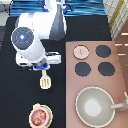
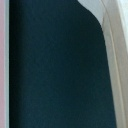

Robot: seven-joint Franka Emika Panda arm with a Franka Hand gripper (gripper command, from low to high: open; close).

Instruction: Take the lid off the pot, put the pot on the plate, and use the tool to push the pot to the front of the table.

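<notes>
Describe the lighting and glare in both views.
Exterior view: even light, no hard shadows; the white arm is the brightest thing, and the tool at its end sits just toward the exterior view's top from the spatula held above the black table. Wrist view: mostly dark table, with one pale curved edge catching light.

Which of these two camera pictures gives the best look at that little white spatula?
The exterior view: the tool is held in the gripper, above the black table. The wrist view shows mostly dark tabletop and pale edges I cannot identify.
</notes>
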